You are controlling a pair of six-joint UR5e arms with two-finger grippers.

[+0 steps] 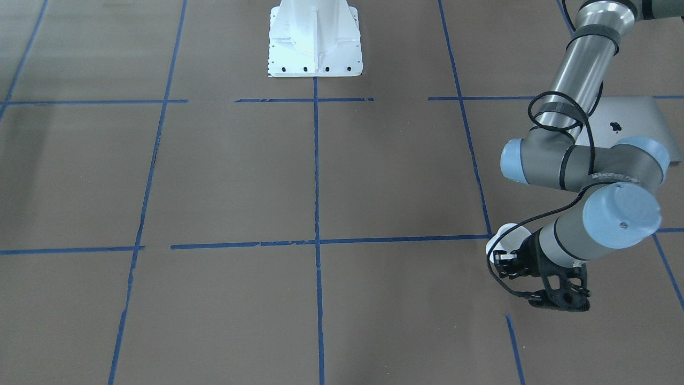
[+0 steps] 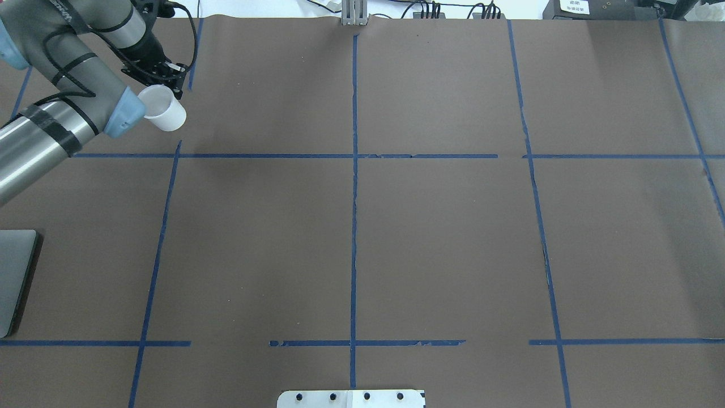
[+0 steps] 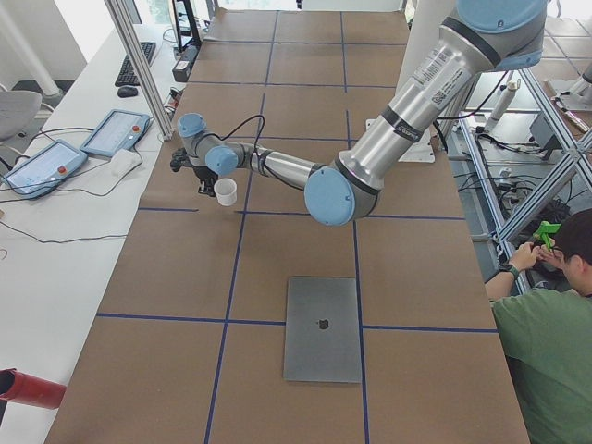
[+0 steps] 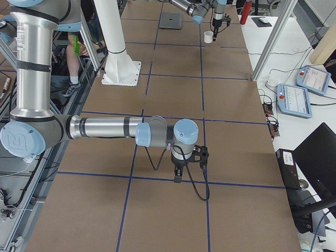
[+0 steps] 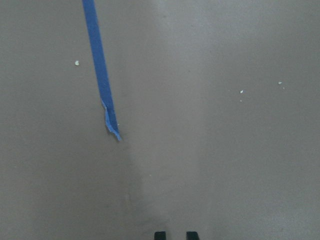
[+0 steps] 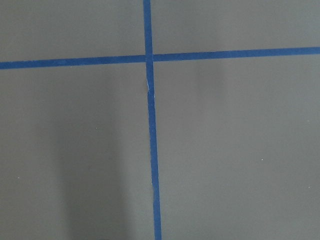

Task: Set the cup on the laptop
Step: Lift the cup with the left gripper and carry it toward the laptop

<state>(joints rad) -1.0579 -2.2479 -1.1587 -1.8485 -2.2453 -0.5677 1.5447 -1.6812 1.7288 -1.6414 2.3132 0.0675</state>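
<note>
The cup (image 2: 164, 113) is a small white mug held above the brown table at the far left. It also shows in the front view (image 1: 510, 235), half hidden by my left wrist. My left gripper (image 2: 169, 76) is closed on the cup. In the left wrist view its fingertips (image 5: 160, 235) sit close together over bare table. The silver laptop (image 3: 322, 328) lies closed and flat near the table's left end, well apart from the cup; its edge shows in the overhead view (image 2: 14, 277). My right gripper (image 4: 178, 177) points down over the table; I cannot tell whether it is open.
The white bolted pedestal (image 1: 315, 40) stands at the robot's side of the table. Blue tape lines (image 2: 354, 170) mark a grid on the brown cover. A person (image 3: 546, 314) sits beside the table. Teach pendants (image 3: 116, 132) lie on the side bench.
</note>
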